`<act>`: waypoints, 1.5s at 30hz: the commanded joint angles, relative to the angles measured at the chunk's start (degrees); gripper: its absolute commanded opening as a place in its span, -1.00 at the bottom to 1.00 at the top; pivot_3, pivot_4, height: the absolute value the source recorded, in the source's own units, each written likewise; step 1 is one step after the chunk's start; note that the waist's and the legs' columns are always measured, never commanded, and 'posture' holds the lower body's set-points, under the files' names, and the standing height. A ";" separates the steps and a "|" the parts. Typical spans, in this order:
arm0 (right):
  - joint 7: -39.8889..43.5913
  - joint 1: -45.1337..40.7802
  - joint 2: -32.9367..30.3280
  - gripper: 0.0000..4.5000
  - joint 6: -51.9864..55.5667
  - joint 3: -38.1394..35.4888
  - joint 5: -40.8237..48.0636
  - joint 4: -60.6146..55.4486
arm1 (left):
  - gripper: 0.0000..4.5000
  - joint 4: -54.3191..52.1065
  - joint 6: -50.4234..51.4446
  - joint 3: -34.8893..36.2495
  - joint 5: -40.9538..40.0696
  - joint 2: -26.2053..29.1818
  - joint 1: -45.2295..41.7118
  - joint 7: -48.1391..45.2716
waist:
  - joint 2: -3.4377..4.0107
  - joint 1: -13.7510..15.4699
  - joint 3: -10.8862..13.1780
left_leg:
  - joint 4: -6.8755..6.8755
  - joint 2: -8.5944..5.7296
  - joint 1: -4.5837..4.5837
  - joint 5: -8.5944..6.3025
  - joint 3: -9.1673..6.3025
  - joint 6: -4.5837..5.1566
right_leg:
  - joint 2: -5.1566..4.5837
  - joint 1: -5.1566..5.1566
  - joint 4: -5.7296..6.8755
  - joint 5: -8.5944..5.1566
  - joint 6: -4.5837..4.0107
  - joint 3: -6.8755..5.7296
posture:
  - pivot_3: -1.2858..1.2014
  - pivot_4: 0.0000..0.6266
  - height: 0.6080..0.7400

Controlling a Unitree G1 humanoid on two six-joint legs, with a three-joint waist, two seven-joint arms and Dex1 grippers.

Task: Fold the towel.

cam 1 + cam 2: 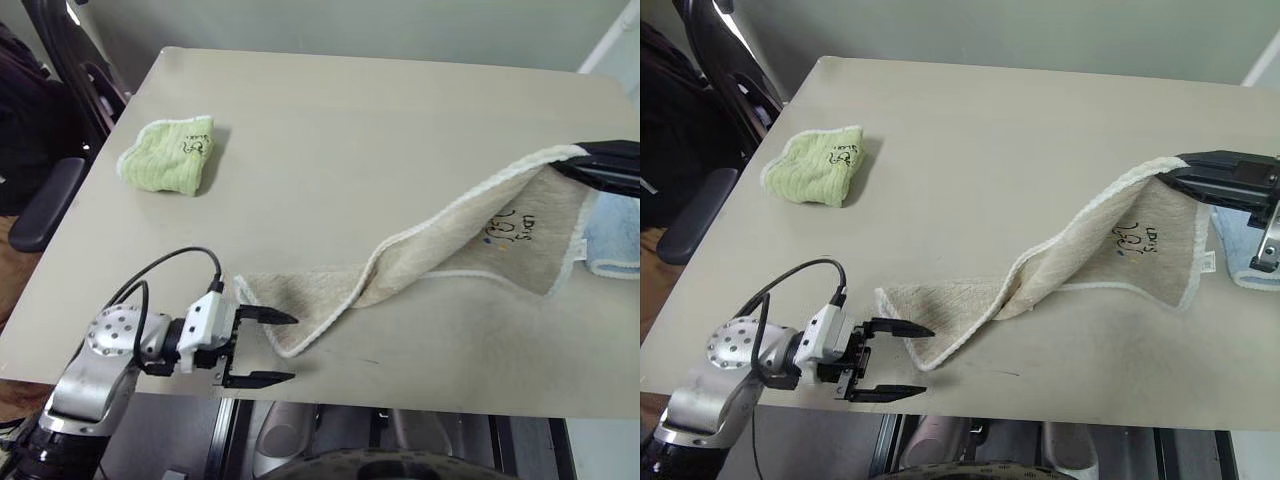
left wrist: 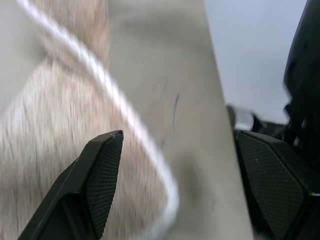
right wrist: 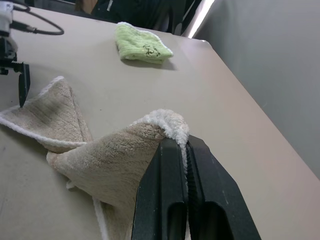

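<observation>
Towel [image 1: 430, 255] runs lower left to upper right; wide-open left gripper [image 1: 262, 347] sits at its near corner, right gripper [image 1: 1185, 176] pinching the far end

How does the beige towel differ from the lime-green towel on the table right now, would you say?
The beige towel is stretched long and twisted; the lime-green towel sits folded in a compact bundle. The right gripper pinches the beige towel's raised end, while the lime-green towel lies untouched. The left gripper stands open by the beige towel's low end. Both bear dark printed logos.
</observation>
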 commanded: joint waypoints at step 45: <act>-0.41 1.92 -1.28 -1.00 0.26 -2.64 -1.35 -1.78 | 0.43 0.67 -4.52 -14.23 16.66 -0.93 -3.80 11.15 | 0.18 -0.27 -0.12 | 0.00 0.04 0.02 0.02 0.01 -0.04 | 0.01 0.02 -0.06 0.05 -0.09 -0.06 | 0.03 -0.52 0.89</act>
